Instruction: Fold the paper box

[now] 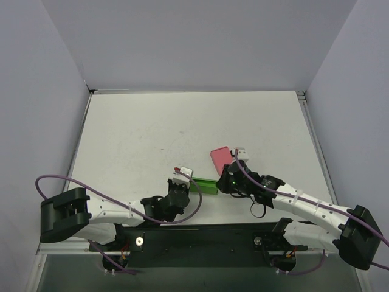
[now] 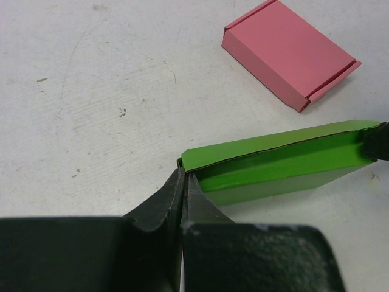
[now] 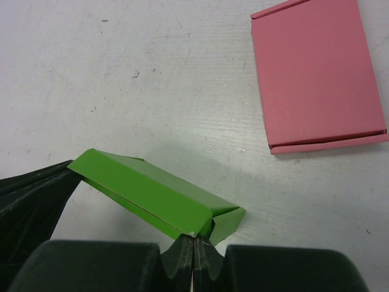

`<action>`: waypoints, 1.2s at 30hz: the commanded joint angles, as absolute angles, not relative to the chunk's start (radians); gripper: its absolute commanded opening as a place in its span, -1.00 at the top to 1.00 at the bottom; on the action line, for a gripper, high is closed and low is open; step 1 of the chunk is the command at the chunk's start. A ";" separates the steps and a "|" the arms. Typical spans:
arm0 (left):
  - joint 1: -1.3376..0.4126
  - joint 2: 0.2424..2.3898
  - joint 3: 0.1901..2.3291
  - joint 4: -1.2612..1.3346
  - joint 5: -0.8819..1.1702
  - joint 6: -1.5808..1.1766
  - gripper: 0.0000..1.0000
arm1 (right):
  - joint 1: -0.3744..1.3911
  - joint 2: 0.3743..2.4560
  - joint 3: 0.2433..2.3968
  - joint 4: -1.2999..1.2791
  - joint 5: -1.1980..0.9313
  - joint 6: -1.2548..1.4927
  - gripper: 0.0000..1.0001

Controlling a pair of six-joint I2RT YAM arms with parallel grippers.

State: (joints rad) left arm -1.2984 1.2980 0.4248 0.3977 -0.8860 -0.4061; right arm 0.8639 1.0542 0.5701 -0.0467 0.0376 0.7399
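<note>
Green card, thin and bright, is pinched at both ends. The left fingers [image 2: 182, 184] are pressed together with hardly a slit between them, nipping the near corner of the paper box [image 2: 273, 159] where its top panel meets the end. The right fingers [image 3: 193, 244] are likewise closed tight on the opposite end, clamped on a small folded flap at the corner. In the top view the paper box [image 1: 204, 185] shows as a narrow green strip held above the counter [image 1: 152, 131], stretched between the left fingers [image 1: 184, 181] and the right fingers [image 1: 225, 180], close to the near edge and roughly midway between the two arms. From the left wrist the box runs away from the fingertips toward the right of the picture, its far end meeting a dark shape at the frame's edge. From the right wrist the paper box [image 3: 152, 194] slants up and to the left from the fingertips toward the other arm's black finger. The box is long, shallow and partly flattened, with sharp creases, a smooth matte top panel, a thin dark seam along its long edge and a lower layer showing beneath. Beyond it and apart from it lies a pink box [image 2: 290, 53], flat and rectangular, of like smooth card, with a narrow lip along one side. The counter is white, faintly scuffed and speckled; the fingers are black with a grainy surface.
</note>
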 commanded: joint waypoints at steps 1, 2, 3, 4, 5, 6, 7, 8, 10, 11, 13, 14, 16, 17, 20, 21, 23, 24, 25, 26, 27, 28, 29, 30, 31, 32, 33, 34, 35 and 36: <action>-1.315 1.342 0.437 0.190 -0.741 -0.474 1.00 | 0.873 1.012 0.568 -0.098 0.070 0.715 1.00; -1.315 1.347 0.440 0.186 -0.741 -0.477 1.00 | 0.873 1.009 0.555 -0.107 0.072 0.710 1.00; -1.316 1.348 0.443 0.186 -0.738 -0.477 1.00 | 0.873 1.009 0.551 -0.110 0.077 0.710 1.00; -1.315 1.348 0.443 0.184 -0.733 -0.483 1.00 | 0.873 1.014 0.545 -0.113 0.081 0.710 1.00; -1.315 1.350 0.445 0.183 -0.732 -0.486 1.00 | 0.873 1.017 0.534 -0.118 0.092 0.709 1.00; -1.315 1.351 0.446 0.183 -0.730 -0.489 1.00 | 0.874 1.019 0.529 -0.121 0.097 0.706 1.00; -1.315 1.353 0.446 0.181 -0.729 -0.489 1.00 | 0.874 1.025 0.526 -0.124 0.103 0.703 1.00; -1.315 1.351 0.448 0.179 -0.727 -0.491 1.00 | 0.879 1.025 0.526 -0.136 0.115 0.700 1.00; -1.316 1.351 0.446 0.179 -0.726 -0.488 1.00 | 0.885 1.022 0.538 -0.156 0.123 0.680 1.00; -1.315 1.353 0.448 0.181 -0.724 -0.485 1.00 | 0.887 1.022 0.546 -0.184 0.123 0.672 1.00; -1.316 1.356 0.451 0.176 -0.724 -0.479 1.00 | 0.887 1.012 0.590 -0.212 0.107 0.664 0.85; -1.315 1.359 0.454 0.172 -0.721 -0.477 1.00 | 0.887 1.008 0.606 -0.228 0.098 0.663 0.66; -1.315 1.361 0.457 0.167 -0.721 -0.476 1.00 | 0.887 0.988 0.638 -0.233 0.069 0.681 0.19; -1.315 1.362 0.459 0.167 -0.721 -0.476 1.00 | 0.887 0.979 0.644 -0.230 0.066 0.690 0.09; -1.315 1.362 0.459 0.164 -0.721 -0.477 1.00 | 0.885 0.947 0.660 -0.209 0.060 0.721 -0.07; -1.315 1.361 0.460 0.161 -0.721 -0.477 1.00 | 0.881 0.939 0.660 -0.201 0.061 0.730 -0.10; -1.315 1.361 0.462 0.160 -0.721 -0.476 1.00 | 0.877 0.920 0.649 -0.172 0.072 0.759 -0.15; -1.315 1.359 0.460 0.160 -0.719 -0.477 1.00 | 0.873 0.914 0.643 -0.161 0.077 0.771 -0.16; -1.315 1.359 0.462 0.161 -0.719 -0.477 1.00 | 0.865 0.904 0.634 -0.131 0.089 0.788 -0.17; -1.315 1.359 0.463 0.161 -0.719 -0.477 1.00 | 0.862 0.899 0.608 -0.115 0.092 0.813 -0.18; -1.316 1.361 0.460 0.161 -0.719 -0.479 1.00 | 0.858 0.896 0.597 -0.100 0.098 0.828 -0.18; -1.316 1.361 0.460 0.161 -0.719 -0.480 1.00 | 0.848 0.890 0.583 -0.072 0.103 0.840 -0.18; -1.315 1.359 0.460 0.161 -0.719 -0.480 1.00 | 0.844 0.888 0.560 -0.058 0.116 0.853 -0.18; -1.315 1.358 0.459 0.160 -0.719 -0.480 1.00 | 0.841 0.887 0.546 -0.048 0.121 0.874 -0.18; -1.315 1.359 0.459 0.161 -0.719 -0.480 1.00 | 0.838 0.885 0.535 -0.028 0.124 0.882 -0.18; -1.316 1.358 0.459 0.158 -0.719 -0.480 1.00 | 0.831 0.884 0.526 -0.020 0.129 0.893 -0.18; -1.315 1.358 0.459 0.158 -0.719 -0.480 1.00 | 0.828 0.884 0.511 -0.014 0.129 0.903 -0.18; -1.316 1.356 0.459 0.158 -0.721 -0.480 1.00 | 0.827 0.888 0.505 -0.008 0.130 0.910 -0.18; -1.315 1.353 0.459 0.156 -0.721 -0.480 1.00 | 0.822 0.888 0.500 -0.008 0.133 0.914 -0.17; -1.315 1.353 0.457 0.158 -0.721 -0.480 1.00 | 0.821 0.890 0.486 -0.006 0.135 0.922 -0.17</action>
State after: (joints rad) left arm -1.3010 1.3224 0.4801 0.3317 -0.8402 -0.4633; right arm 0.8341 0.8940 0.5171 -0.0578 0.0948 0.8639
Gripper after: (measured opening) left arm 0.065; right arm 0.588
